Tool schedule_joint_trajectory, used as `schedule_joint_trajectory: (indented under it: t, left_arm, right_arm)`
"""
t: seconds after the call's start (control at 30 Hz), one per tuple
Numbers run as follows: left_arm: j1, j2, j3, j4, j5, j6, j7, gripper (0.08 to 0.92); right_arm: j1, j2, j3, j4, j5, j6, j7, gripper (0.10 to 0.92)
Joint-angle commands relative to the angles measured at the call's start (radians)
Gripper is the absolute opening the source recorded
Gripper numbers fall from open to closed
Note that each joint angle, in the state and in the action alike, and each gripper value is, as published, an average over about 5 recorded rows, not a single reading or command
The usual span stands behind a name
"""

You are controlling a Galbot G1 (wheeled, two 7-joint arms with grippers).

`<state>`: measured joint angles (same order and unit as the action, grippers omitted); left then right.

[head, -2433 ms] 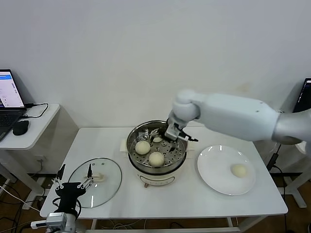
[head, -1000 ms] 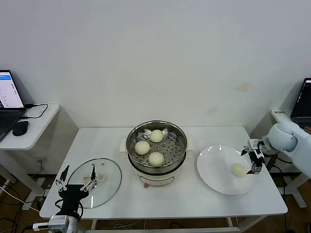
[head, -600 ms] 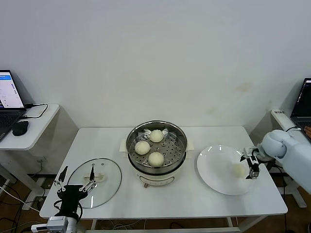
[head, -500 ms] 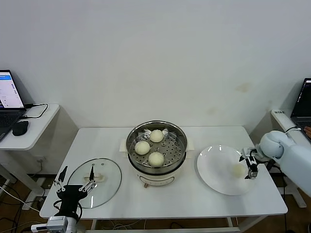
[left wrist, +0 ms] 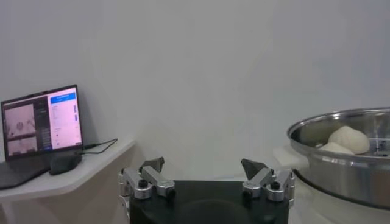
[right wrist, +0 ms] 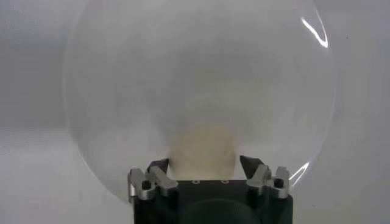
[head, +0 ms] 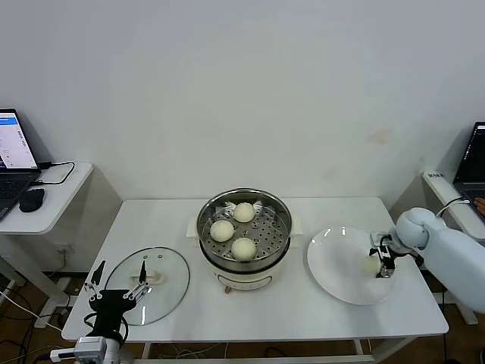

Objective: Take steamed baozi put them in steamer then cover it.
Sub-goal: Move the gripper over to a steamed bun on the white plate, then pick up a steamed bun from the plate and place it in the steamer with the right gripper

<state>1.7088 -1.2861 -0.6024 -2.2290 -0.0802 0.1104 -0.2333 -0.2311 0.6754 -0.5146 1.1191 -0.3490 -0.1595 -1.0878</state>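
The steel steamer (head: 244, 258) on its cream base stands mid-table and holds three baozi (head: 243, 248) on its perforated tray. A fourth baozi (head: 370, 265) lies on the white plate (head: 333, 269) at the right. My right gripper (head: 381, 260) is down at this bun, open, with a finger on each side of it; the bun also shows between the fingers in the right wrist view (right wrist: 203, 152). The glass cover (head: 163, 292) with its cream handle lies flat at the table's front left. My left gripper (head: 116, 292) hovers open at the cover's near edge.
A side table at the left carries a laptop (head: 14, 152) and a mouse (head: 32, 199). The steamer's rim (left wrist: 341, 152) shows in the left wrist view. Another screen's edge (head: 476, 163) is at the far right.
My right arm left the steamer, where it set down a third bun, swung right to the plate, and has lowered its open fingers around the last bun. The left arm stayed put.
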Motion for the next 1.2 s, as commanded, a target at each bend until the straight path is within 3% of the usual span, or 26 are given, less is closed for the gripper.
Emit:
schedule_joint_trajectory:
  t: [0.03,0.37,0.7,0.9,1.2]
  left_arm:
    - [-0.001,0.001,0.0,0.0,0.0,0.0,0.0,0.823]
    - [0.002,0.009,0.005,-0.005,0.003,0.001,0.0,0.823]
    - [-0.004,0.019,0.008,-0.009,0.003,0.009,0.0,0.823]
    - [-0.022,0.017,0.02,-0.008,0.003,0.015,0.001,0.823]
    - [-0.034,0.006,0.027,0.007,0.005,0.017,0.003,0.823]
  right_arm:
    - [-0.007,0.022,0.011,-0.022,-0.013,0.0,0.006,0.655]
    - [0.133,-0.075,-0.097,0.119,0.118,-0.046,-0.012,0.585]
    - [0.598,-0.177,-0.44,0.357,0.479,-0.21,0.009,0.581]
    - [0.893,-0.069,-0.685,0.45,0.716,-0.33,0.094,0.585]
    - [0.978,0.186,-0.774,0.458,0.98,-0.495,0.236,0.585]
